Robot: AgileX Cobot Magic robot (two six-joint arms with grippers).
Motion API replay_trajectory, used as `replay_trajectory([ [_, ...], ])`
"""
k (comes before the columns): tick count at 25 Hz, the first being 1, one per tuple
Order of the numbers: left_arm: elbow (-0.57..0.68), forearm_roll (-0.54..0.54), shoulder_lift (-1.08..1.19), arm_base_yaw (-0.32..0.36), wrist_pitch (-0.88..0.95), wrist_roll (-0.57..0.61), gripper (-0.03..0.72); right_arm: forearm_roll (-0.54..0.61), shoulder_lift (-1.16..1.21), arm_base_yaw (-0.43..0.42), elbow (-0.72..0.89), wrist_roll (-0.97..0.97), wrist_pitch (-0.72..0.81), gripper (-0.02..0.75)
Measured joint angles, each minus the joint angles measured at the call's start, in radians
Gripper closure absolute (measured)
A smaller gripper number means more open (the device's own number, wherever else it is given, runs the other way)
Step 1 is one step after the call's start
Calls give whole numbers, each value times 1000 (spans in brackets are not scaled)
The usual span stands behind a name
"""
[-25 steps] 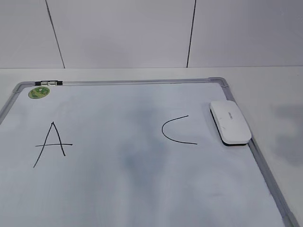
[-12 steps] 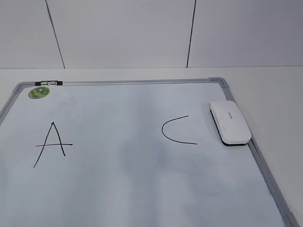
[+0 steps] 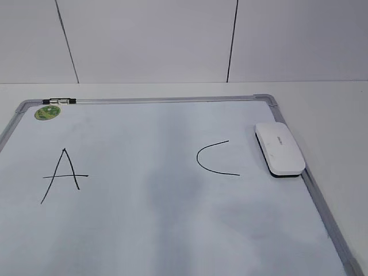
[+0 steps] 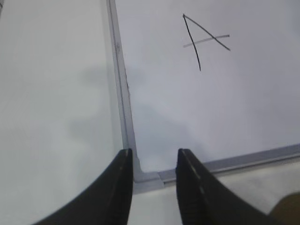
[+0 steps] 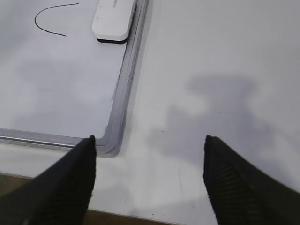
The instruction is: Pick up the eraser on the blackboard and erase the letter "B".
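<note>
The blackboard [image 3: 172,230] has two big black letters drawn on it. An "A" [image 3: 62,174] sits near its left edge, and a "C" [image 3: 214,157] lies near the right edge. The eraser [image 3: 279,148] at the right edge has tiny grey writing, too small to read. The round green sticker [image 3: 47,112] in the top left corner is too small to read too.

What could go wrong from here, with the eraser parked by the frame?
1. No "B" shows on the board: only the "A" and "C", with a soft shadow between them. A further wipe could take out the wrong letter.
2. The eraser lies against the right frame rail, right beside the "C"; a regrasp may catch the rail or smear the "C".
3. The open right tool hangs over the board's near corner; a low move could snag the frame.
</note>
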Motion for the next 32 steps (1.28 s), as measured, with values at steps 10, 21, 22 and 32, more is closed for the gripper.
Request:
replay_trajectory([
  [10,29,1,-128,0,-69,12,446,-3,-53,0,37,-10,-65,203],
  [21,29,-38,-132,0,-69,14,446,-11,-53,0,41,-13,-69,204],
  [22,29,-42,-132,0,-69,14,446,-11,-53,0,41,-13,-69,204],
  [32,31,-55,-132,-48,-71,14,446,-13,-53,-115,41,-13,-69,204],
])
